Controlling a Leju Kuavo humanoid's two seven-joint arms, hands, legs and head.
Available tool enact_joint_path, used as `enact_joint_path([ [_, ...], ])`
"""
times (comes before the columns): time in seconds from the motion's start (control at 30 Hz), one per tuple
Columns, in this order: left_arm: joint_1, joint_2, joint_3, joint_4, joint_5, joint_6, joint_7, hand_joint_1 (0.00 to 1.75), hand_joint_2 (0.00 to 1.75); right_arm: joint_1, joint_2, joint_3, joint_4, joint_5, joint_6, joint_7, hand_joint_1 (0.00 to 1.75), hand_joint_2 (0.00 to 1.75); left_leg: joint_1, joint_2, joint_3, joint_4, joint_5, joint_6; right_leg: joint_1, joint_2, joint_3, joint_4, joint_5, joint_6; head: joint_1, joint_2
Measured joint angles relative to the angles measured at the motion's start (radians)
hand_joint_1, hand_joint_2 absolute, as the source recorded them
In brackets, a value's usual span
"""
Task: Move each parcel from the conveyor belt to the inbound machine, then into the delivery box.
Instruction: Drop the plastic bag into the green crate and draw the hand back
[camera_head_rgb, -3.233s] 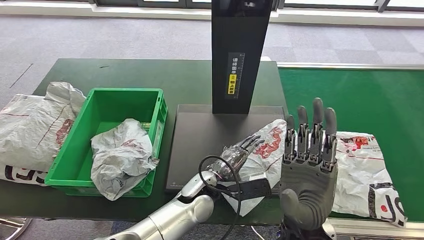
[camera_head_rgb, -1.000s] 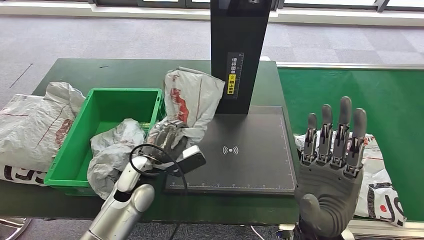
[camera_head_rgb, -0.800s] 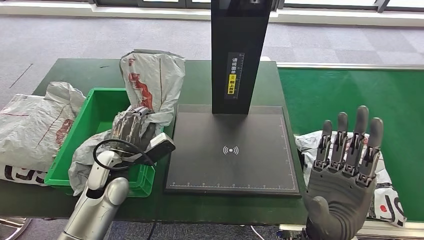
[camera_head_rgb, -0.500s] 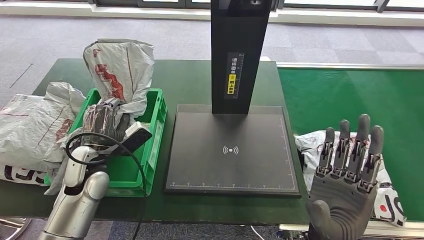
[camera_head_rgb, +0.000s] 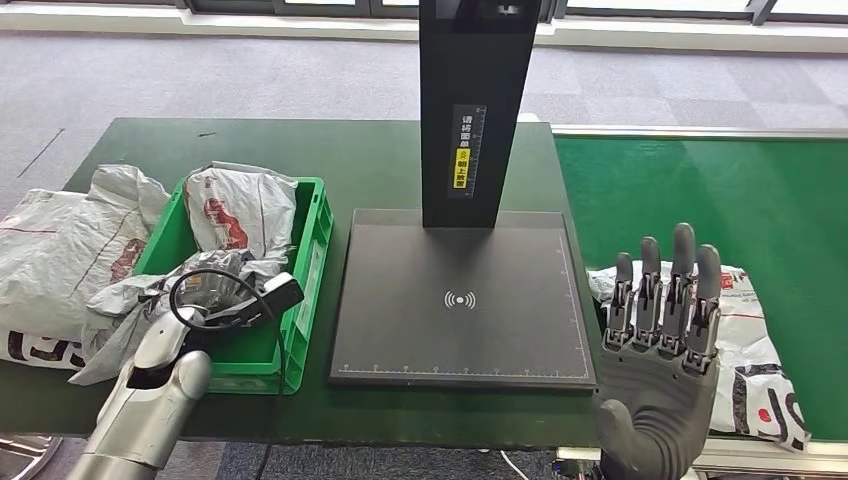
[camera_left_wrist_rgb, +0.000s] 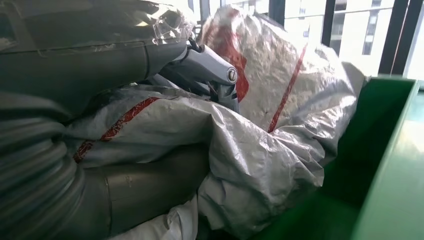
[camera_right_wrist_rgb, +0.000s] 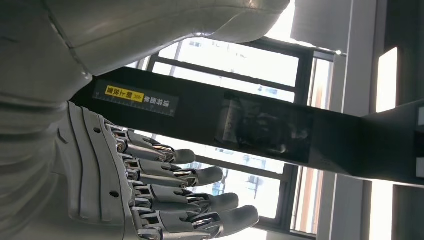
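The dark green surface (camera_head_rgb: 250, 150) carries, from the robot's left to right, a heap of parcels (camera_head_rgb: 60, 240) lying outside the box, the green delivery box (camera_head_rgb: 310, 260), the black inbound machine (camera_head_rgb: 465, 300) with its upright scanner column (camera_head_rgb: 475, 100), and then the green conveyor belt (camera_head_rgb: 700, 190). The big change is the carried parcel (camera_head_rgb: 240, 205): three seconds ago it lay on the machine's plate, half a second ago it was raised above the box, and now it sits down inside the box, on top of the parcel already there. The scan plate is bare again. So this parcel has, I judge, finished both legs of its trip, and only letting go remains. The left robot hand (camera_head_rgb: 215, 290) is low in the box with grey wrapping bunched against it; the left wrist view shows plastic folded between thumb and fingers (camera_left_wrist_rgb: 210, 70), so it looks to be gripping the parcel. The right robot hand (camera_head_rgb: 660, 330) is raised, open and holding nothing, fingers up and apart, just in front of the next parcel (camera_head_rgb: 745, 330) on the belt's near edge.
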Motion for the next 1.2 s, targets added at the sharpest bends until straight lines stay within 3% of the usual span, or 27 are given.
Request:
enact_joint_path([
  [0.03,-0.005,0.001,0.000,0.025,-0.003,-0.007,0.003,1.75,1.75,-0.003,-0.002,0.001,0.003,-0.001,0.001,0.000,0.00,1.75,0.000,0.000,0.000,0.000,0.000,0.000,0.000,0.000,0.000,0.000,0.000,0.000,0.000,0.000],
  [0.17,-0.044,0.001,-0.001,0.125,-0.014,-0.061,0.030,0.07,1.75,-0.015,-0.006,0.006,0.014,0.001,0.003,0.009,0.00,1.75,0.000,0.000,0.001,0.000,0.000,0.000,0.000,0.000,0.002,0.000,0.000,0.000,0.000,0.000],
  [0.2,-0.058,-0.001,-0.002,0.156,-0.012,-0.058,0.032,0.00,1.75,-0.017,-0.008,0.008,0.016,0.003,0.002,0.015,0.00,1.75,0.000,-0.001,0.002,0.000,0.000,0.000,0.000,-0.001,0.003,0.000,0.000,0.000,0.000,0.000],
  [0.43,-0.122,-0.021,-0.002,0.282,-0.011,0.001,0.045,0.00,1.75,-0.020,-0.015,0.011,0.023,0.013,-0.001,0.036,0.00,1.75,-0.001,-0.001,0.003,-0.003,-0.001,-0.001,-0.001,-0.002,0.010,0.000,-0.003,-0.004,0.000,0.000],
  [0.87,-0.143,-0.029,-0.002,0.323,-0.012,0.001,0.050,0.00,1.75,-0.019,-0.021,0.011,0.023,0.014,-0.001,0.036,0.00,1.75,-0.001,-0.002,0.014,-0.005,0.003,-0.003,-0.001,-0.004,0.014,0.001,-0.002,-0.005,0.000,0.000],
  [1.0,-0.144,-0.030,-0.002,0.327,-0.012,0.004,0.056,0.00,0.00,-0.020,-0.021,0.011,0.023,0.014,0.000,0.038,0.00,1.75,-0.001,-0.002,0.014,-0.005,0.003,-0.004,-0.001,-0.004,0.014,0.001,-0.002,-0.006,0.000,0.000],
  [1.1,-0.143,-0.041,-0.001,0.323,0.004,0.047,0.070,0.00,0.00,-0.019,-0.022,0.011,0.024,0.022,-0.012,0.040,0.00,1.75,-0.001,-0.003,0.015,-0.005,0.003,-0.003,-0.001,-0.005,0.014,0.001,-0.002,-0.005,0.000,0.000],
  [1.2,-0.122,-0.069,0.010,0.280,0.069,0.162,0.048,0.00,0.00,-0.015,-0.026,0.010,0.025,0.057,-0.038,0.073,0.00,1.75,-0.001,-0.003,0.015,-0.005,0.003,-0.003,-0.001,-0.005,0.014,0.001,-0.002,-0.005,0.000,0.000],
])
